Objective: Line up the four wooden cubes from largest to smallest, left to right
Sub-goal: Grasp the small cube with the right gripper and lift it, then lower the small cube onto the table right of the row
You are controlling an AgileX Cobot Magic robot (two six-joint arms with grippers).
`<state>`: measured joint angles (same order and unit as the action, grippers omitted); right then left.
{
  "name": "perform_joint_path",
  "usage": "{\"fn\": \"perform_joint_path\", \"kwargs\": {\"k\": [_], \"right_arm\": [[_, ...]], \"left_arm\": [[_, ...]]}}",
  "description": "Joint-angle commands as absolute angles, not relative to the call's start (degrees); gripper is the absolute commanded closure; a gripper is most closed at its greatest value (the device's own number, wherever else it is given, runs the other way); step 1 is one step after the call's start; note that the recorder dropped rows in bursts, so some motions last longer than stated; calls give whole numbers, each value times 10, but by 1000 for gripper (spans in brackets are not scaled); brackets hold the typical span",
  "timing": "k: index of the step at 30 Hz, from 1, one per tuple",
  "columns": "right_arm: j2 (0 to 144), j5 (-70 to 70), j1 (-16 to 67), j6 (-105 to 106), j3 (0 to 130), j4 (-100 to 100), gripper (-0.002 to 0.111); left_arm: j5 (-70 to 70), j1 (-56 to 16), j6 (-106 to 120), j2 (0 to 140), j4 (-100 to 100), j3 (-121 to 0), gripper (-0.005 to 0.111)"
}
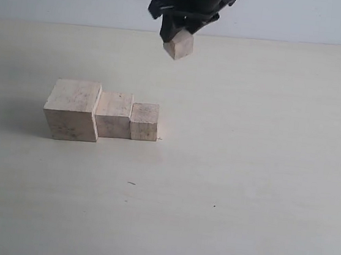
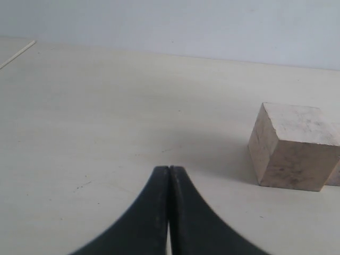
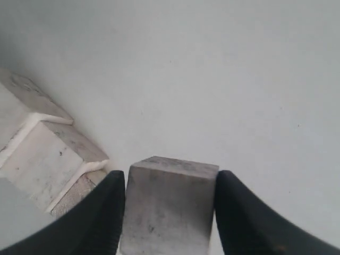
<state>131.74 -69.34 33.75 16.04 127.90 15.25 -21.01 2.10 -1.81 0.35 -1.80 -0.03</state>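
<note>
Row of 3 cubes (image 1: 114, 115) is set touching, lg to sm, centre-left of frame. Smallest cube (image 1: 179, 45) is clamped aloft by right gripper (image 1: 179, 36), upper centre; placement at row's right end is judged outstanding. Left gripper (image 2: 169, 172): jaws are closed on nothing

Soft, even light washes the pale table (image 1: 263, 175) before you; the largest cube (image 1: 73, 109) throws a faint shadow toward the left edge; close foregrounds blur.
</note>
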Motion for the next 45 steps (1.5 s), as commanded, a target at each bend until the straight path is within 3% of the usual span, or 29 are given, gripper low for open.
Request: {"fn": "perform_joint_path", "kwargs": {"k": [1,13,18,45], "right_arm": [[1282,-700,290,281,1266,230,108],[1218,-700,252,673,999,298,108],[1242,-700,255,833,954,326,108],[1299,-605,307,829,953,347,108]], "left_arm": [[-203,17,-17,0,-21,0,107],[-203,17,-17,0,-21,0,107],[-203,17,-17,0,-21,0,107],[-203,17,-17,0,-21,0,107]]}}
